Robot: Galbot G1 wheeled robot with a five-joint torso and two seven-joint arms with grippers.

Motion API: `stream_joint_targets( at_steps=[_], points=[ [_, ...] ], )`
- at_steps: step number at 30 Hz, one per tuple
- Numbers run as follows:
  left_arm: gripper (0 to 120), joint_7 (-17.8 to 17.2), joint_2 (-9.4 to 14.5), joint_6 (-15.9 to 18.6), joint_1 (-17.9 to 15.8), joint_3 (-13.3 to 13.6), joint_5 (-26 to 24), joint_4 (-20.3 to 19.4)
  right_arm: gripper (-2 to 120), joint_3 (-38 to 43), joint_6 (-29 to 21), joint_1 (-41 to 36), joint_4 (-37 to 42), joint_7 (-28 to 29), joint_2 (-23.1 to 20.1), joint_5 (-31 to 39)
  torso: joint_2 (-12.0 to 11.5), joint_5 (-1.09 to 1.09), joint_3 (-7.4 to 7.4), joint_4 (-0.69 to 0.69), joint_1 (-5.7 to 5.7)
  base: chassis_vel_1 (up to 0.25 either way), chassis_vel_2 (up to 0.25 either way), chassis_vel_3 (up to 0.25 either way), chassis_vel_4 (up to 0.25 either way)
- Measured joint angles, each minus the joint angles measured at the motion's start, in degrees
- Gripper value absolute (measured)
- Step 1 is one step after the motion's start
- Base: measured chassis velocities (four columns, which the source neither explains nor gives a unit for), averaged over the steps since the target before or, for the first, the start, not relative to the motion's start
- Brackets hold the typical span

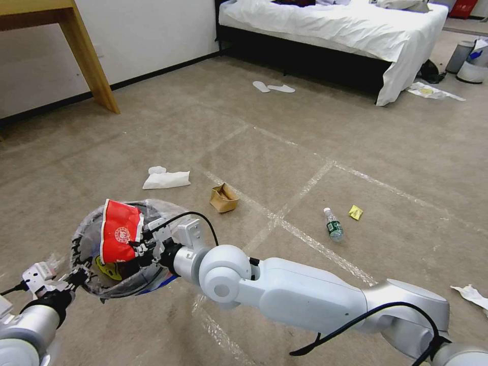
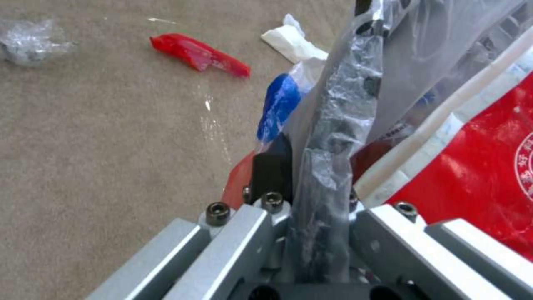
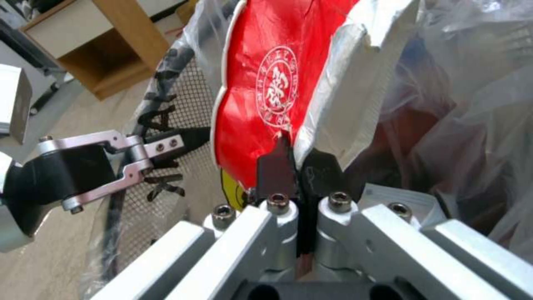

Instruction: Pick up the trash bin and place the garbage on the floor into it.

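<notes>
The trash bin (image 1: pixel 81 236), with a black rim and clear liner, hangs above the floor at my lower left. My left gripper (image 1: pixel 76 277) is shut on its near rim (image 2: pixel 339 125). My right gripper (image 1: pixel 140 244) is shut on a red-white wrapper (image 1: pixel 119 236) standing in the bin's mouth, its top above the rim. In the right wrist view the fingertips (image 3: pixel 277 158) pinch the wrapper's lower edge (image 3: pixel 266 75). On the floor lie a white tissue (image 1: pixel 165 178), a brown cardboard box (image 1: pixel 223 198), a clear bottle (image 1: pixel 334 224) and a yellow scrap (image 1: pixel 356 212).
A second red wrapper (image 2: pixel 200 54) and a clear plastic wad (image 2: pixel 31 37) lie on the carpet beside the bin. Another white scrap (image 1: pixel 473 295) is at the far right. Slippers (image 1: pixel 274 87) lie before the bed (image 1: pixel 356 30). A wooden table leg (image 1: pixel 89 61) stands at left, grey bins (image 1: pixel 462 56) at far right.
</notes>
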Motion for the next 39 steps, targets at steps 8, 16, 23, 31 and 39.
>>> stream_joint_targets(
  at_steps=[8,16,23,31,39],
  points=[
    [1,0.06,-0.05,-0.07,-0.11,-0.07,0.04,0.06,9,-0.66,-0.02,-0.40,-0.08,0.13,0.10,-0.79,0.00,0.00,0.00,0.00,0.00,0.000,0.000,0.000,0.000],
    [1,0.06,-0.32,-0.12,-0.27,0.19,0.26,0.25,42,-0.77,-0.22,-0.87,0.94,0.28,-0.42,-0.94,0.00,0.00,0.00,0.00,0.00,0.000,0.000,0.000,0.000],
    [1,0.07,-0.41,-0.14,-0.31,0.23,0.34,0.38,68,-0.79,-0.36,-0.98,1.66,0.34,-0.79,-0.95,0.00,0.00,0.00,0.00,0.00,0.000,0.000,0.000,0.000],
    [1,0.30,-0.45,-0.13,-0.32,0.39,0.26,0.40,95,-0.65,-0.40,-1.50,2.55,0.37,-1.31,-0.95,0.00,0.00,0.00,0.00,0.00,0.000,0.000,0.000,0.000],
    [1,0.00,-0.67,-0.28,-0.43,0.22,0.48,0.67,100,3.49,2.93,-4.32,6.12,-2.18,-2.84,-1.43,0.00,0.01,0.00,0.01,0.00,0.000,0.000,0.000,0.000]
  ],
)
